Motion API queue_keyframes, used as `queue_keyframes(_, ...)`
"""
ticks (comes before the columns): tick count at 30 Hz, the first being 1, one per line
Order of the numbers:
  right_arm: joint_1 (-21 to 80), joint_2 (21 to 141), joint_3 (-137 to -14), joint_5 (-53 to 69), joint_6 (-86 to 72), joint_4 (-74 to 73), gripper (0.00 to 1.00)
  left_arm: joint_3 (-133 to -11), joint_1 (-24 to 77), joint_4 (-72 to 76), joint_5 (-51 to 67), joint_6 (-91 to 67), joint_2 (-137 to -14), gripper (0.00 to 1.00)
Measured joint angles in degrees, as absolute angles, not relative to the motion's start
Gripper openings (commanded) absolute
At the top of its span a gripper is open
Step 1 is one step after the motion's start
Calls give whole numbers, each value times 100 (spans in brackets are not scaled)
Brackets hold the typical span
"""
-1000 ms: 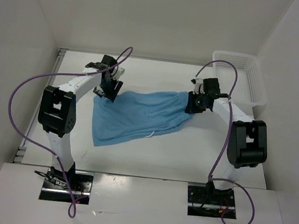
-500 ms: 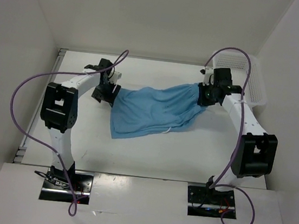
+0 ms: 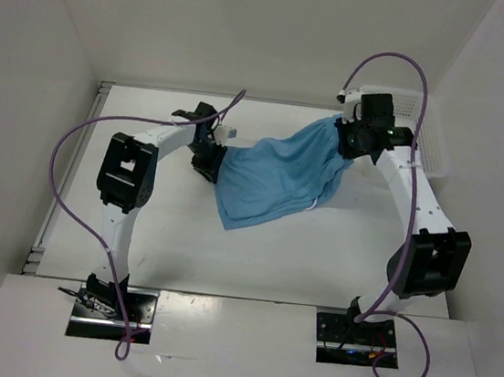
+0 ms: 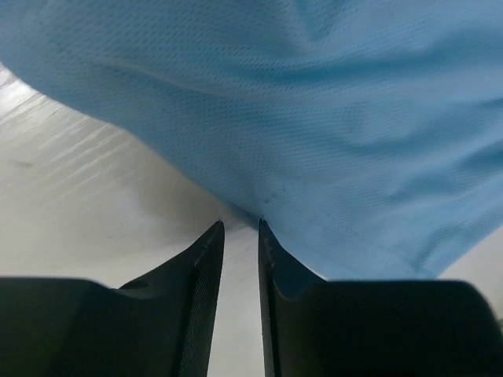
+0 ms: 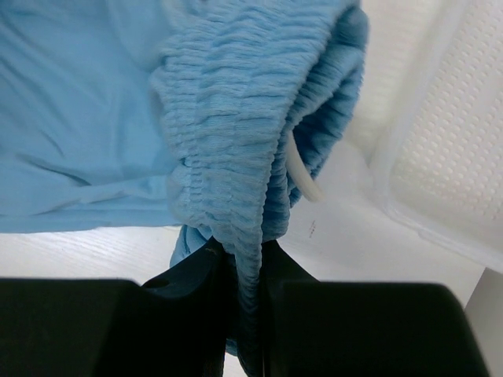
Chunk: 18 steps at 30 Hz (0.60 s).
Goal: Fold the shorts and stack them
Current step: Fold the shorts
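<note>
A: Over the last second the right arm has swung the shorts [image 3: 277, 169] from mid-bench toward the far right. The right hand [image 3: 361, 138] has climbed and now sits just beside the basket [image 3: 428, 127].

B: Where is the cloth now?

A: Hanging from the right hand alone, sagging. Its lower corner trails down onto the bench [image 3: 134, 248] by the left fingers.

B: And the grips?

A: The right hand is clamped on the gathered waistband [image 5: 236, 118], with a thick fold between its fingers. The left hand [image 4: 241, 225] has its fingers nearly together, but they are still closing, with the edge of the fabric just beyond the tips.

B: That left grip worries me.

A: Me too. With no cloth in the pinch yet, any extra tension from the right arm could pull the edge away. The shorts would then still hang from the waistband alone.

B: Anything else?

A: The drawstring [image 5: 300, 177] dangles loose beside the basket wall and could catch in the mesh. The right hand could also knock the basket if it drifts further. And if the cloth goes down slack, it will probably land wrinkled.
</note>
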<state>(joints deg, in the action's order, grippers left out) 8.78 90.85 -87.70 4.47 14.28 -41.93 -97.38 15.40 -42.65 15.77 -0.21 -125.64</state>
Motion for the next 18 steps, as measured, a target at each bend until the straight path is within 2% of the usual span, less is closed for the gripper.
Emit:
queue_keyframes(4,1376,9395,-9002,115,1516,-4246,0,-10064,1555,-4335,2034,-43,-12835,24)
queue_keyframes(18,3430,10501,-9620,-1514,1938,-4198,0,-10337,1660,-4410,2434,-40,-13043,22)
